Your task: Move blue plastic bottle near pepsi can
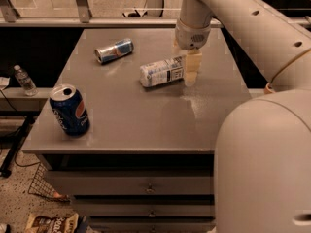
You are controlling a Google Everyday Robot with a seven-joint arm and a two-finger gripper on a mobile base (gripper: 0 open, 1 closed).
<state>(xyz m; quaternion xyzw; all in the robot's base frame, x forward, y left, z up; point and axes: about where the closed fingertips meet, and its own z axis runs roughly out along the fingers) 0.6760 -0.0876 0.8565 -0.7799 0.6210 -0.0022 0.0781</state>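
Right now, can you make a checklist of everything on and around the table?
Surface: grey table with drawers underneath.
Job's things: blue plastic bottle lying on its side mid-table; pepsi can standing upright near the front-left corner, well apart from the bottle.
Clutter: silver-and-blue can lying on its side at the back left.
Grippers: end effector low over the table, at the bottle's right end.
Cables: tan cable curving at the right, beside the arm.
Surroundings: small water bottle on a low ledge to the left; wire basket on the floor.
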